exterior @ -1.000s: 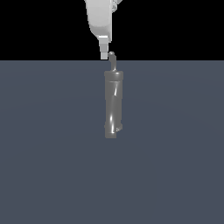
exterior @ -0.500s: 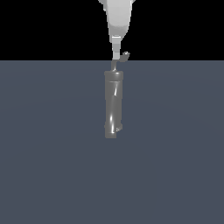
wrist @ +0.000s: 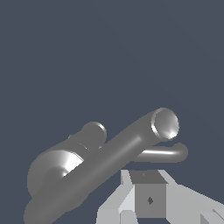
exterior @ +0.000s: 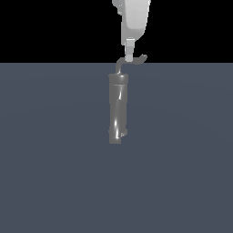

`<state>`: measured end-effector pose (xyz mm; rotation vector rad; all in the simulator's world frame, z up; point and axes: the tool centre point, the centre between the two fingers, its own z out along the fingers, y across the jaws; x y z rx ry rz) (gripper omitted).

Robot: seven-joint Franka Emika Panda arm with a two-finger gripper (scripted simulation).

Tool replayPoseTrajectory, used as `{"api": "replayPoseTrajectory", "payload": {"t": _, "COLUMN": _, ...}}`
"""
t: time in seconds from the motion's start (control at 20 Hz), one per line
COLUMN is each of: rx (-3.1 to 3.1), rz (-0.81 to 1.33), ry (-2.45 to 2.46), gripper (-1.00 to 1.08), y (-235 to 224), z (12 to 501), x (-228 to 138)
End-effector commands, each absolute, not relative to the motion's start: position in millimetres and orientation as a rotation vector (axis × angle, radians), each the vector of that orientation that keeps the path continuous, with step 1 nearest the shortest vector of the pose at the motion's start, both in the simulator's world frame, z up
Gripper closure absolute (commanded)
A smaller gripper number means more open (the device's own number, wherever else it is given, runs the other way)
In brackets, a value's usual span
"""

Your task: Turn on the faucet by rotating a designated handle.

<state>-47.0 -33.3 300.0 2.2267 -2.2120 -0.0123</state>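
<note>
Your handle (exterior: 133,60) sat at the very top of the faucet (exterior: 119,109), a thin grey rod that rose from the cap, curved at an elbow and ran out toward the exterior view's right, ending in a small upturned tip. The faucet itself stood upright near the middle of the flat grey floor (exterior: 54,159), a tall glossy cylinder with a darker cap. From the wrist view you looked along the faucet (wrist: 87,170) from above, with the handle (wrist: 164,153) bending out beside its upper end. Your gripper (exterior: 129,55) hung straight down over the rod, its white fingertip touching or just beside the handle's horizontal run, between the elbow and the tip. Only one finger (exterior: 130,49) showed clearly there, and the wrist view showed just the gripper's (wrist: 148,199) pale body, so I could not tell how wide the jaws stood or whether they held the rod.
</note>
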Motion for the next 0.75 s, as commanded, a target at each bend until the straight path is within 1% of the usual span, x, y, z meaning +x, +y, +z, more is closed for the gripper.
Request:
{"api": "replayPoseTrajectory", "payload": {"t": 0.0, "rx": 2.194, "rz": 0.0, "ry": -2.249, "gripper": 1.08, "y": -57.6, "z": 299.9, "x": -39.3}}
{"api": "replayPoseTrajectory", "payload": {"t": 0.7, "rx": 2.172, "rz": 0.0, "ry": -2.27, "gripper": 1.08, "y": -96.9, "z": 299.9, "x": -17.0}}
